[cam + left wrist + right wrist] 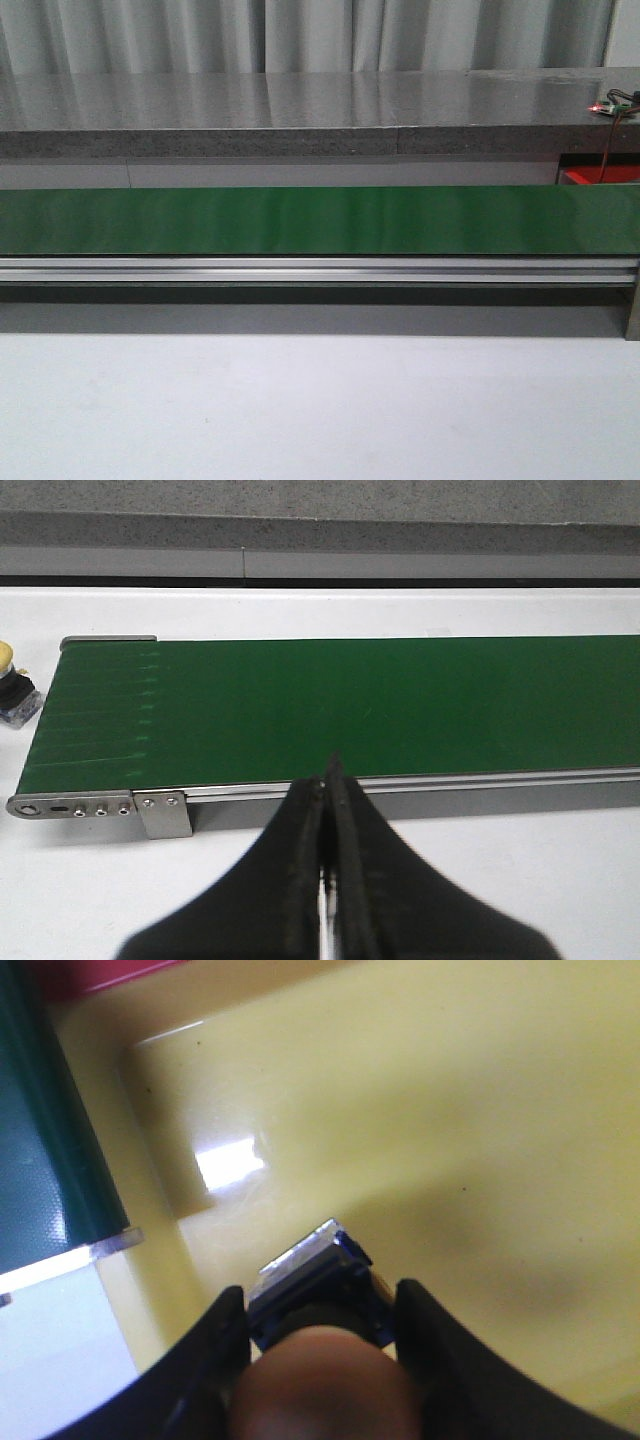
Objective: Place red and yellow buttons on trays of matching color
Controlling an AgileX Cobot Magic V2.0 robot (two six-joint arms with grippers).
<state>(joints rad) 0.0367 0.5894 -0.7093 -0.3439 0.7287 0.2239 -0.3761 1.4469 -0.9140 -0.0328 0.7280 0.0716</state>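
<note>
The right gripper [320, 1335] is clamped on a button [318, 1305], its two dark fingers [215, 1345] pressed against either side of the button's blue and silver body, with the rounded cap blurred close to the lens. It hangs over the glossy yellow tray [430, 1140]; whether the button touches the tray floor cannot be told. In that wrist view a strip of red tray [90, 975] shows at about 11 o'clock of the yellow one, and the green belt [45, 1140] runs along at 9 o'clock.

The left gripper [325, 825] is fully closed with nothing between its fingers, poised above the white table [90, 900] just in front of the belt's metal rail [400, 788]. Off the belt's end, at 9 o'clock in that view, a second button [12, 690] with a yellow cap lies on the table.

From the front camera the green belt [320, 220] spans the whole width and neither arm is visible; a patch of red [598, 177] shows at 3 o'clock behind it
</note>
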